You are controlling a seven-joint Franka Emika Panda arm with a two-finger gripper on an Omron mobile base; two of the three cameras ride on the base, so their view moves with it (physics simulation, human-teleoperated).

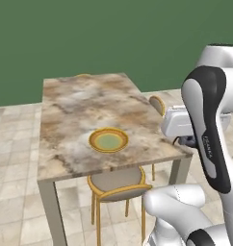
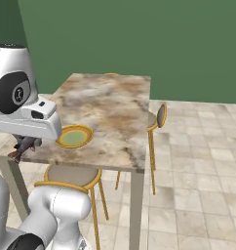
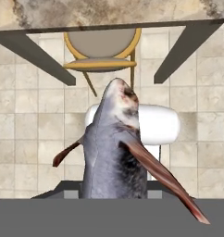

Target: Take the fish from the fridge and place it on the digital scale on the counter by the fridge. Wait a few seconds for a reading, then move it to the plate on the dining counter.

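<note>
My gripper (image 3: 112,190) is shut on the fish (image 3: 115,152), a dark grey fish with reddish-brown fins that points away from the hand. In the right base view the fish (image 2: 22,145) hangs under the white hand beside the near left corner of the dining counter (image 2: 110,105). In the left base view the gripper (image 1: 186,141) sits just off the near right edge of the marbled dining counter (image 1: 84,108). The plate (image 1: 109,140), pale green with a yellow-orange rim, lies bare near the tabletop's front edge, a short way from the fish. The fridge, the digital scale and the counter are out of view.
A round stool-like chair (image 1: 117,185) is tucked under the table's near end. Another chair (image 2: 159,116) stands at the table's right side. The hand view looks down past the table edge (image 3: 109,25) to the chair (image 3: 102,46) and tiled floor. A green wall stands behind.
</note>
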